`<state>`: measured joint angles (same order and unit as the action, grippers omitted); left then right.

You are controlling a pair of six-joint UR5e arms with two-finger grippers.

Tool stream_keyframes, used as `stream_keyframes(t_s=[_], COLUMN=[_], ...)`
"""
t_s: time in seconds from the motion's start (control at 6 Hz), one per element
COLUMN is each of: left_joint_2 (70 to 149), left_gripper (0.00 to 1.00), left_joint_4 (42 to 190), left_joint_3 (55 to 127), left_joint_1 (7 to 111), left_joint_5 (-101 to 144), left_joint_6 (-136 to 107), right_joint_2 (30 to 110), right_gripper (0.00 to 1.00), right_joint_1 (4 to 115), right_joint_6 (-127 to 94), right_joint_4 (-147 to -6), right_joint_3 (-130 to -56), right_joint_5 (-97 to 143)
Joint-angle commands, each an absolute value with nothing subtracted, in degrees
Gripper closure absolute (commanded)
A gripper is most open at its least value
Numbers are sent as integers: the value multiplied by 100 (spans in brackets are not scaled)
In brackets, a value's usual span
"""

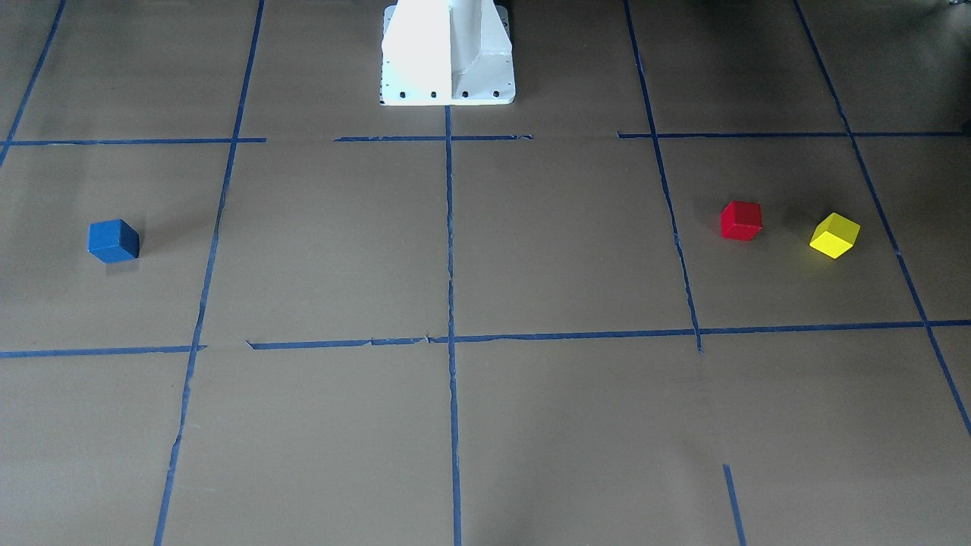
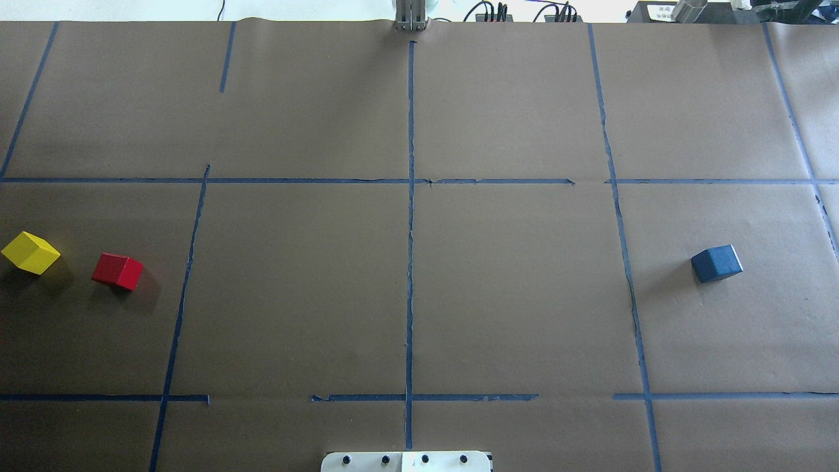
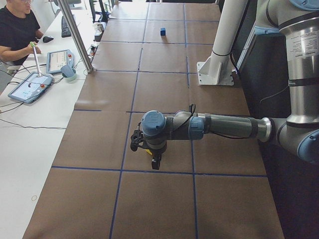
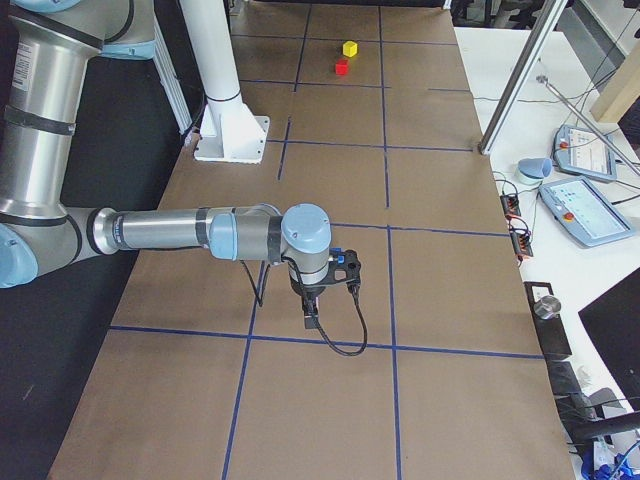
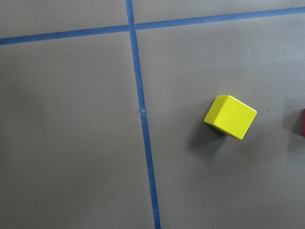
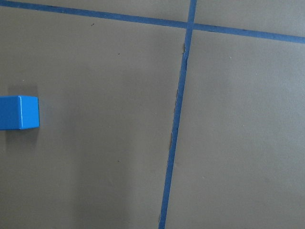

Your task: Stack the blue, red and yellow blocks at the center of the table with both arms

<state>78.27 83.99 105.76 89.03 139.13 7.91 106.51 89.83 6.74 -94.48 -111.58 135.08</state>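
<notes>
The small blue cube block (image 2: 716,263) lies on the robot's far right near the right gripper (image 4: 310,318), and the red cube block (image 2: 118,271) and yellow cube block (image 2: 30,252) lie far left near the left gripper (image 3: 156,163), likely so each arm picks from its own side, but I cannot tell how wide either gripper is.

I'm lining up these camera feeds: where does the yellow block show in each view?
Front-facing: yellow block at right, the red block just left of it.
Overhead: yellow block at far left edge.
Exterior left: yellow block near the centre, partly hidden by the left gripper.
Exterior right: yellow block at top, centre.
Left wrist: yellow block right of centre.
Right wrist: not in it.
Shared landmark: the red block beside it.
</notes>
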Motion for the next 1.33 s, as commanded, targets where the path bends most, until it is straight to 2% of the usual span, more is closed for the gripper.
stream_keyframes(t_s=[0.0,1.0,1.17], left_joint_2=[7857,7814,7805], left_gripper=[0,0,0], left_joint_4=[8402,8455,8438], left_joint_3=[10565,10643,10617], left_joint_1=[8895,8895,8895], left_joint_5=[13913,13948,13957], left_joint_6=[782,782,747], right_joint_2=[10661,10617,10600], right_gripper=[0,0,0], right_joint_1=[8982,8965,8765], right_joint_6=[642,668,677], right_joint_4=[-9448,-9439,-9004], right_joint_3=[-11119,-11065,-11065], right_joint_5=[13500,13553,13535])
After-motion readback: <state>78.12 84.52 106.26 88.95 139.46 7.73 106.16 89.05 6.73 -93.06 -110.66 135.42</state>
